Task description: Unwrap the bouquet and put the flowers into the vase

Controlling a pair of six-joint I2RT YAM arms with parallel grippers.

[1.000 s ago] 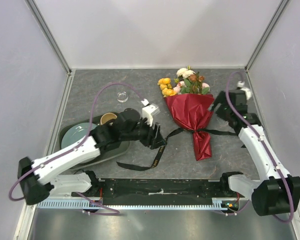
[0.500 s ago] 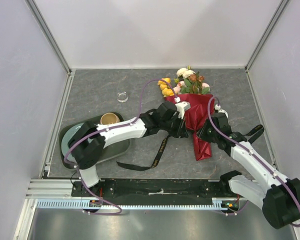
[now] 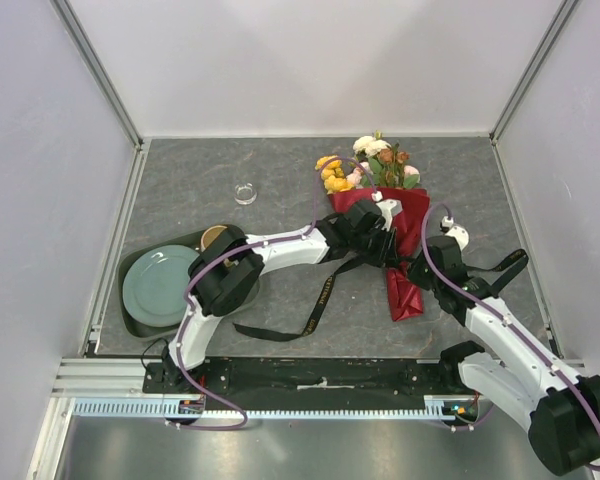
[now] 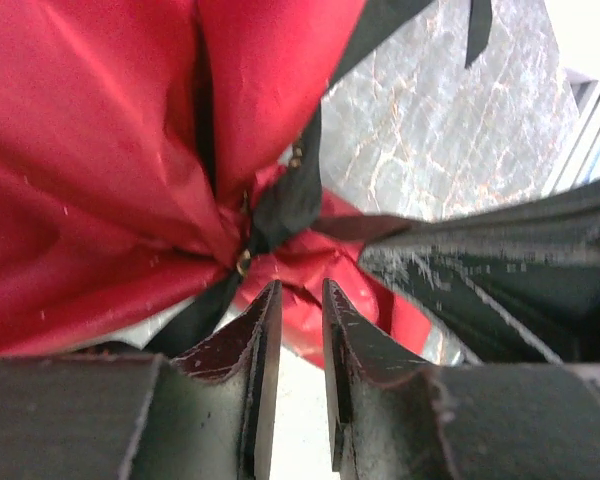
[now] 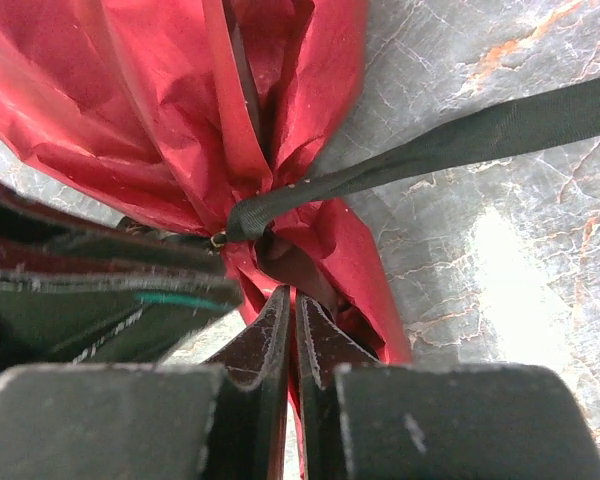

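The bouquet [image 3: 412, 212] lies right of centre in dark red paper, its flowers [image 3: 370, 160] pointing to the back wall. A black ribbon [image 3: 320, 300] ties its neck and trails left and right. My left gripper [image 3: 385, 245] reaches the neck from the left. In the left wrist view its jaws [image 4: 300, 285] stand a narrow gap apart with nothing between, just short of the ribbon knot [image 4: 280, 205]. My right gripper [image 3: 412, 270] meets the neck from the right. In the right wrist view it [image 5: 292, 293] is shut on a fold of the red paper [image 5: 130, 100]. The clear vase [image 3: 245, 192] stands back left.
A dark tray [image 3: 130, 265] at the left holds a grey-green plate [image 3: 160, 285] and a tan mug [image 3: 215, 237]. The two grippers crowd each other at the bouquet's neck. One ribbon tail [image 5: 460, 140] runs off to the right across the grey marbled table.
Both arms swung in from the sides to the bouquet's tied neck. The left arm stretched from the tray across to it; the right gripper came in from the right and closed on the paper.
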